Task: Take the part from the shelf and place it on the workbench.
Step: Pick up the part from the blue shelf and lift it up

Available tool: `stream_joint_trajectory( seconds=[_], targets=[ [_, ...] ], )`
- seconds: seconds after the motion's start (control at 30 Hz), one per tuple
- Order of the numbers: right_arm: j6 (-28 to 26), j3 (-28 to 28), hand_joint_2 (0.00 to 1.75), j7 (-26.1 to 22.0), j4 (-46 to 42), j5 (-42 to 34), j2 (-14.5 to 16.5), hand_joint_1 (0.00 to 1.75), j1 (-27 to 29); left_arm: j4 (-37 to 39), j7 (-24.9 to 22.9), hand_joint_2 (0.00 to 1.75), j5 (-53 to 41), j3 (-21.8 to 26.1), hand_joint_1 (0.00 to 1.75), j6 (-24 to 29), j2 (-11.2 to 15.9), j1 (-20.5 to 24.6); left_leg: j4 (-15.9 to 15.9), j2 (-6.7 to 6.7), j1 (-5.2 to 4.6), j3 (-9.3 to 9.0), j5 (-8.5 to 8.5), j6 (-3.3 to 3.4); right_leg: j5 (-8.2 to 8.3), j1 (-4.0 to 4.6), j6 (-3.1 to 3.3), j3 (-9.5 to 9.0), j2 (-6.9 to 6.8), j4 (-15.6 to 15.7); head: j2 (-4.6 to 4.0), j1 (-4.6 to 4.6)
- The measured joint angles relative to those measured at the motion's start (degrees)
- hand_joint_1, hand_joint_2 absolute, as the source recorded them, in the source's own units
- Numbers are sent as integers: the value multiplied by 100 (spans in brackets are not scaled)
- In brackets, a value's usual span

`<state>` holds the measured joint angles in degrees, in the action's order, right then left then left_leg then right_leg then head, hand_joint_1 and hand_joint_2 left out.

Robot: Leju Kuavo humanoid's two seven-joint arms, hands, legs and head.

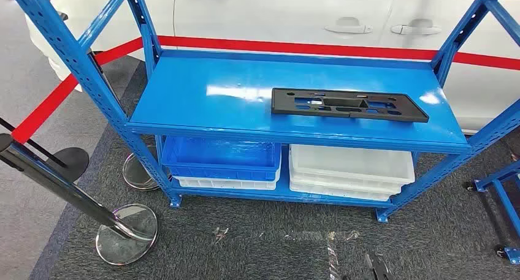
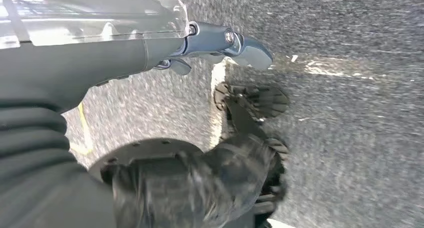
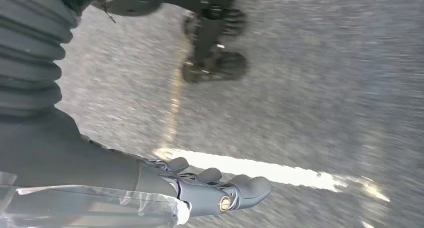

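Note:
A flat black plastic part [image 1: 348, 104] with several cut-outs lies on the blue shelf's [image 1: 202, 102] upper board, right of its middle and near the front edge. My left hand [image 2: 220, 43] hangs over the grey carpet, fingers extended and holding nothing. My right hand [image 3: 215, 188] likewise hangs above the carpet, fingers stretched out and apart, with nothing in it. Both hands are far from the part.
On the lower board sit a blue bin [image 1: 221, 158] on a white one and stacked white bins [image 1: 349, 170]. Black barrier posts with chrome bases [image 1: 126, 234] stand at the left. A white car [image 1: 294, 16] is behind the shelf. Another blue frame [image 1: 500, 191] stands at the right.

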<state>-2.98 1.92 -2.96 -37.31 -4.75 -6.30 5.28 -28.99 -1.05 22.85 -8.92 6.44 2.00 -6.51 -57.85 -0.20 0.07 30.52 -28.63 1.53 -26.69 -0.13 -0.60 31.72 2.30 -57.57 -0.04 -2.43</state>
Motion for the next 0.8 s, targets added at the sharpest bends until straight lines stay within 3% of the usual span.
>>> stream_joint_trajectory(
  seconds=[0.8],
  targets=[
    [-646, 206, 0, -422, -2924, -397, -951, 0, -267, -1095, -191, 0, 3139, -1825, 0, 846, 396, 243, -3, -1, -1, -1, 2, 3, 1, -2, 0, -1, -2, 0, 0, 2]
  ],
)
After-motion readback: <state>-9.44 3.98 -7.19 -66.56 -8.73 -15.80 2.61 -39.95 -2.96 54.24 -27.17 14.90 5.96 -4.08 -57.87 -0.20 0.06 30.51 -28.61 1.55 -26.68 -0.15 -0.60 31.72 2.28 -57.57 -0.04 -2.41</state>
